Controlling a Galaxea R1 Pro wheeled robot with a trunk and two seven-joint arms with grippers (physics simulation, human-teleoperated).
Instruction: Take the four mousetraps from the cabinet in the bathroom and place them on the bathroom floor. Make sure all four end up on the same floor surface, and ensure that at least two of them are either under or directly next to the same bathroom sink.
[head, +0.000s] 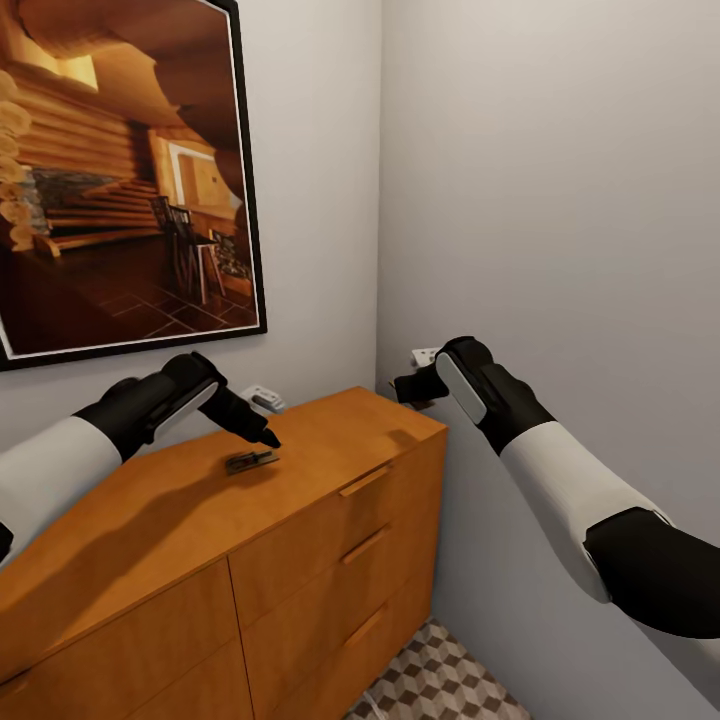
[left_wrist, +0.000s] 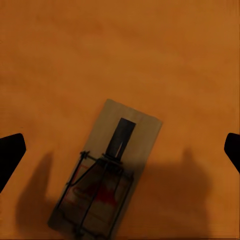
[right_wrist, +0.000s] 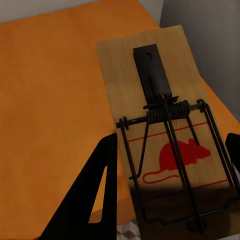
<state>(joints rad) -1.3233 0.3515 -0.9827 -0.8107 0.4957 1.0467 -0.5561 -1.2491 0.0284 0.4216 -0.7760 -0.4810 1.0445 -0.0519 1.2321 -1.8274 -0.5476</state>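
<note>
Now the left gripper (head: 268, 438) hovers spread wide over a mousetrap (head: 251, 460) lying flat on the cabinet (head: 330, 440) top; best drop straight, straddling its long edges. At three o'clock, the right gripper (head: 405, 388) clamps another mousetrap (right_wrist: 165, 130).

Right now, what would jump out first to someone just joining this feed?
A mousetrap with a red mouse print, held in the right gripper beside the cabinet's right end. A second mousetrap lies flat on the cabinet top, the open left gripper poised above it. A framed cabin picture hangs behind.
</note>
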